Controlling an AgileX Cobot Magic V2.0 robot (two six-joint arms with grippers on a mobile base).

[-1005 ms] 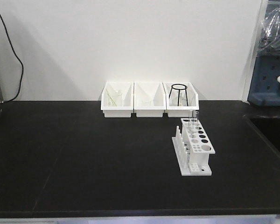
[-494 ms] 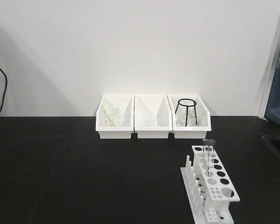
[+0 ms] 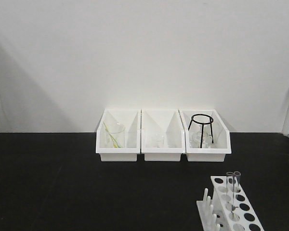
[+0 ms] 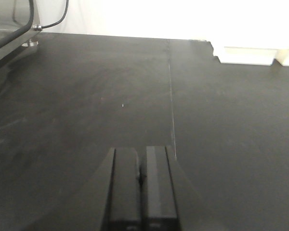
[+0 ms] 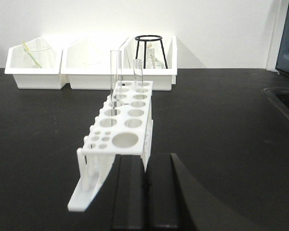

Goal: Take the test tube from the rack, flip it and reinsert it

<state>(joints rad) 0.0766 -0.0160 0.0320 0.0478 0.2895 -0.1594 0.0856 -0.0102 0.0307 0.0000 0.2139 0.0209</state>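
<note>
Fingers of the right gripper (image 5: 145, 161) lie pressed together, level and low over the black bench (image 5: 221, 144), holding nothing. The left gripper (image 4: 140, 153) is likewise closed and empty. One white rack (image 5: 121, 137) stands just ahead of the right gripper at 12 o'clock, its near end partly hidden by the fingers. Two glass test tubes (image 5: 115, 77) stand upright in its far holes. Farther toward 12 o'clock sit three white bins (image 5: 36, 72). The rightmost holds a black tripod stand (image 5: 149, 48); the other contents are hard to make out.
</note>
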